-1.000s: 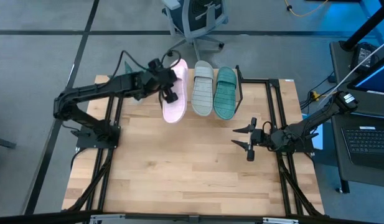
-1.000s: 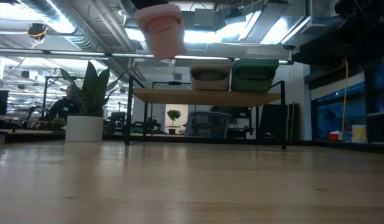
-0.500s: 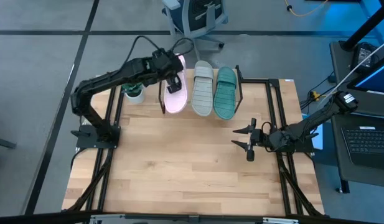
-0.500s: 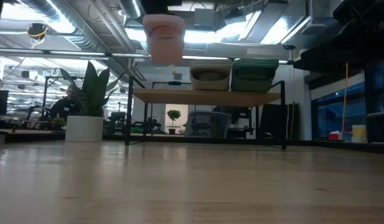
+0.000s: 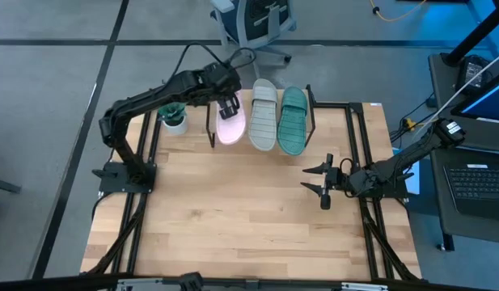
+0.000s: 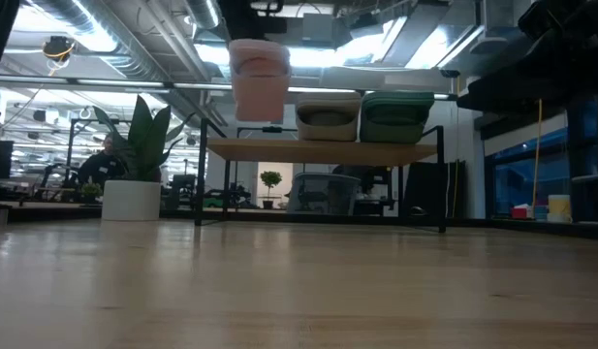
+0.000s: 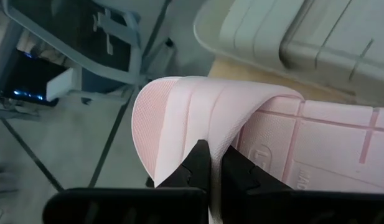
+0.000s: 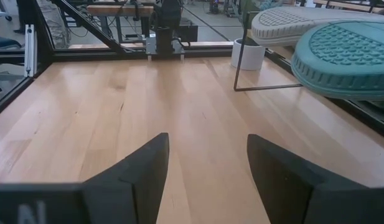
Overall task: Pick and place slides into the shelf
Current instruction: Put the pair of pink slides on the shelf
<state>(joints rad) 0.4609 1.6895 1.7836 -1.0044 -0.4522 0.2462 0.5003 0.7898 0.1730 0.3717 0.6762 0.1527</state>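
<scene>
Pink slide (image 7: 241,143) hangs above the shelf (image 6: 323,150), its strap pinched between the left gripper's (image 7: 209,163) closed fingers.

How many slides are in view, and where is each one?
3. The pink slide hangs in the left gripper above the shelf's left end. The grey slide lies mid-shelf and the teal slide at its right end. None seems hidden.

Little legible text. A white letter "N" is printed on the dark body of the right claw (image 8: 204,174), at the edge of the right wrist view. The pink slide (image 7: 254,134) carries raised moulded characters on its inner side, too partial to read.
</scene>
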